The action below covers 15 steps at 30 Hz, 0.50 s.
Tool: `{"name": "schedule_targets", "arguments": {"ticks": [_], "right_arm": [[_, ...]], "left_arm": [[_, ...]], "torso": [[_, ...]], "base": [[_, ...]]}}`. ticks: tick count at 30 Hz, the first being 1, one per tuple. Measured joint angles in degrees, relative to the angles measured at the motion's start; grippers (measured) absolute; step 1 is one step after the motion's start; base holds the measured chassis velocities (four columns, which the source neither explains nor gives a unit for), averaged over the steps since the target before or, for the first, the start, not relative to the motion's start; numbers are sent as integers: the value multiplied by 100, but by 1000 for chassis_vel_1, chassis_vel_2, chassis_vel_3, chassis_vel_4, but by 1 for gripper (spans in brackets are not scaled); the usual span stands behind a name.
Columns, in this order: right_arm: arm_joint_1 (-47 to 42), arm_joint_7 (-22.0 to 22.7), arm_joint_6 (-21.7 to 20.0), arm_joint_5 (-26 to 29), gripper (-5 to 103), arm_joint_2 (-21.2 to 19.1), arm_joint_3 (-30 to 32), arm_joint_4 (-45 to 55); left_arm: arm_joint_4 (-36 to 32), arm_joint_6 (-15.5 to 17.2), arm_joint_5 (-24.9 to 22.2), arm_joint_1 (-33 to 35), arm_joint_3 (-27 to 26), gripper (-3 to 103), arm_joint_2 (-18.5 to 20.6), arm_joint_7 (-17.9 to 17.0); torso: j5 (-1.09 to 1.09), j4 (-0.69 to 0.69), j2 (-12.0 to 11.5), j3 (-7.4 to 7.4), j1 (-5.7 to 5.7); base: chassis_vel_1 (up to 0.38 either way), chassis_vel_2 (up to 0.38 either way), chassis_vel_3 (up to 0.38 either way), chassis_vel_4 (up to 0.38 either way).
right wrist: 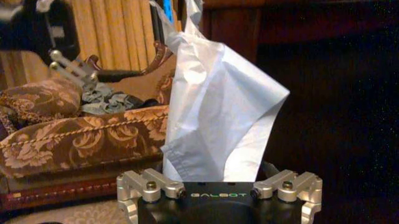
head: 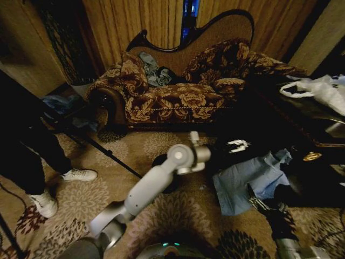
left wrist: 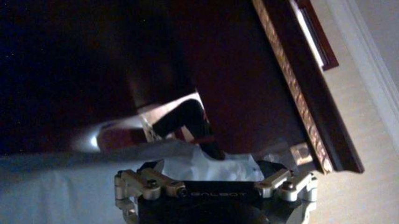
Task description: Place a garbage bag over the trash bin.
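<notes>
Nearest to me, low on the right, my right gripper [right wrist: 219,184] is open at the thin, light blue, wrinkled plastic garbage bag [right wrist: 215,121] — film runs straight up from between the jaws. My left gripper [head: 195,141], on the grey arm reaching forward at centre, is open and holds nothing yet. Between my two arms the bag hangs spread over the patterned carpet [head: 81,199]. Only a dark round edge beside my left arm hints at the small black trash bin [head: 159,160]. I judge the film nearly weightless, limp and slippery — easily torn, so best held at the mouth's hem.
</notes>
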Motion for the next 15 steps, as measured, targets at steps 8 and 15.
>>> {"name": "schedule_targets", "arguments": {"ticks": [8, 15], "right_arm": [[74, 29, 72, 0, 100, -57, -21, -87], [76, 23, 181, -34, 100, -90, -21, -150]], "left_arm": [[301, -6, 237, -19, 181, 100, -354, 37], [453, -33, 374, 5, 242, 98, -422, 40]], "torso": [[-1, 1, 0, 0, -1], [-2, 0, 0, 0, -1]], "base": [[0, 0, 0, 0], [0, 0, 0, 0]]}}
